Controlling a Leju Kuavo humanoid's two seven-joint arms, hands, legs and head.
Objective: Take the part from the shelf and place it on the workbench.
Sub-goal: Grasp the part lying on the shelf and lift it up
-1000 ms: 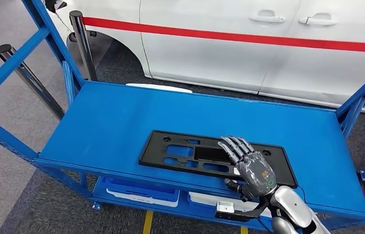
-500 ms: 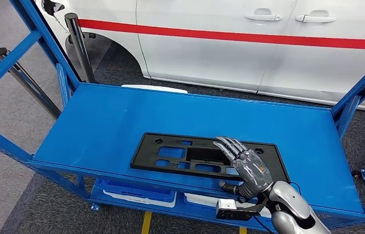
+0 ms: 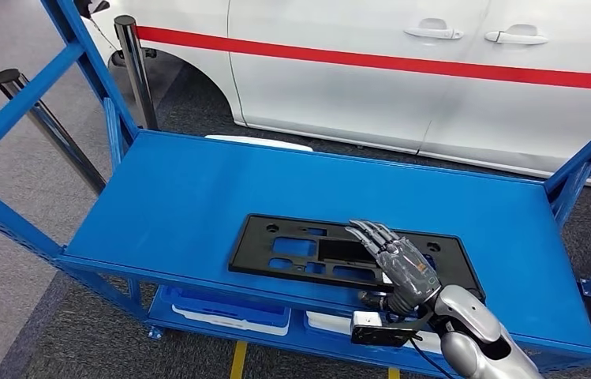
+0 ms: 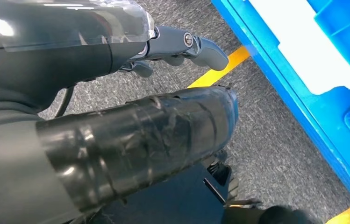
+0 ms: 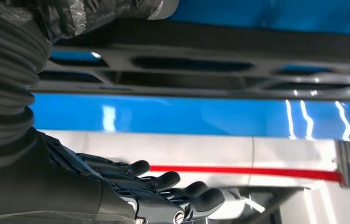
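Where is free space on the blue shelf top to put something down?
The shelf is bare between the black part and the edge facing the white car, and left of the part. The near right is crowded: the right hand is over the part.

No readable text, labels, brands or numbers anywhere

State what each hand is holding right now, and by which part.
Right hand hovers open above the black part's near right edge, fingers extended, holding nothing. Left hand hangs by the floor, holding nothing.
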